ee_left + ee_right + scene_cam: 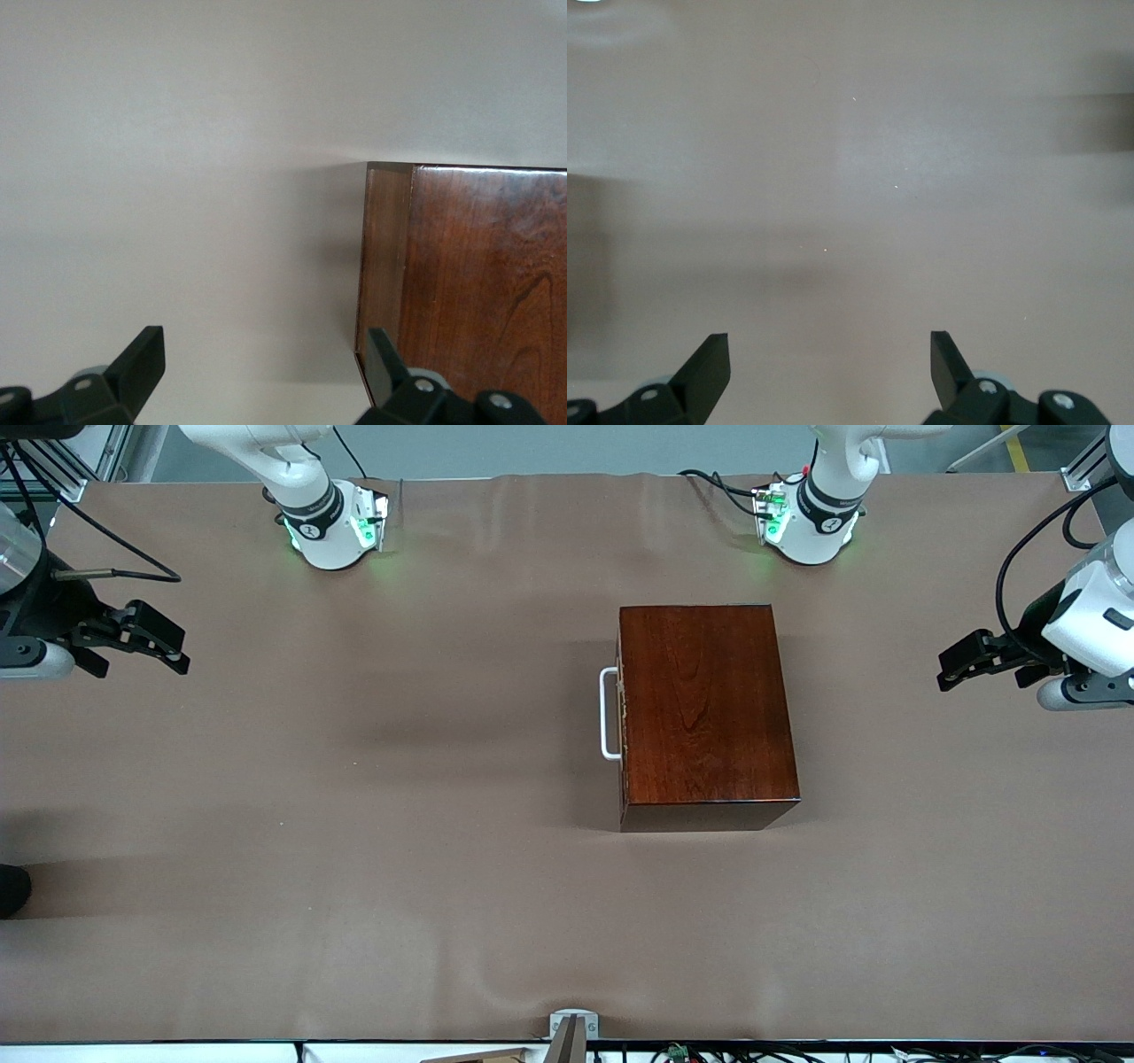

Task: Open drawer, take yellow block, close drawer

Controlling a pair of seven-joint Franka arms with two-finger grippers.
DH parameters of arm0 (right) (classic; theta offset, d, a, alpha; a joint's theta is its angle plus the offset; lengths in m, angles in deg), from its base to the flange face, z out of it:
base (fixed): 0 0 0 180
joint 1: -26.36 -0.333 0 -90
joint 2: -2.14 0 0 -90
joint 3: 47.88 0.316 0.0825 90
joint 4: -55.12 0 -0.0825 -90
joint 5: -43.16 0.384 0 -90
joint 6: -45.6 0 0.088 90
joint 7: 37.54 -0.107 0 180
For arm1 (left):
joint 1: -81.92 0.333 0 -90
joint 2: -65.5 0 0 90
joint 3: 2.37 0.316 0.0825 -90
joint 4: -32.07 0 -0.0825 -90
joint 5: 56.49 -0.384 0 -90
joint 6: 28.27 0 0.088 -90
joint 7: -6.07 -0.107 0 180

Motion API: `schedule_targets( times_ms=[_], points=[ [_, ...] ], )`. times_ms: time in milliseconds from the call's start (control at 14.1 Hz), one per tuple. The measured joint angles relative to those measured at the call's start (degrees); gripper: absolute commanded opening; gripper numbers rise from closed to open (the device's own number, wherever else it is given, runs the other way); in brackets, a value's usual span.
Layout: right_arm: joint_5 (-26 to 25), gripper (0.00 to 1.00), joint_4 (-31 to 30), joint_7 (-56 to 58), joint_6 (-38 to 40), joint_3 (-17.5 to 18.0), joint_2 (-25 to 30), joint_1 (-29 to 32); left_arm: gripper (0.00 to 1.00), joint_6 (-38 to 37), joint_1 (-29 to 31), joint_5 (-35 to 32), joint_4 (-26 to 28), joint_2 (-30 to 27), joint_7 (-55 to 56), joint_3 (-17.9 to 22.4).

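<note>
Front view: drawer [623,717] fully in its mahogany box [704,704], mid-table toward the left arm's end. Left gripper [961,666] and right gripper [146,638] wait over the table ends, jaws apart, empty. Yellow block unseen.

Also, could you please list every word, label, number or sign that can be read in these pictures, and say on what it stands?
None can be read.
Small dark marks on the arm bases: too small to read.
The wooden box, its white handle and the table cover: no text.
</note>
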Motion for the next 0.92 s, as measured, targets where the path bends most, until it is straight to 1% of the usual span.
schedule_targets(
  times_ms=[568,781,923],
  points=[
    [0.0,1.0,0.0,0.0,0.0,0.0,0.0,0.0,1.0,0.0,-0.4,0.0,-0.2,0.1,0.0,-0.2],
    [0.0,1.0,0.0,0.0,0.3,0.0,0.0,0.0,1.0,0.1,-0.5,0.1,-0.3,0.1,0.0,-2.6],
    [0.0,1.0,0.0,0.0,0.8,0.0,0.0,0.0,1.0,0.3,-0.6,0.2,-0.8,0.1,0.1,-5.8]
  ],
)
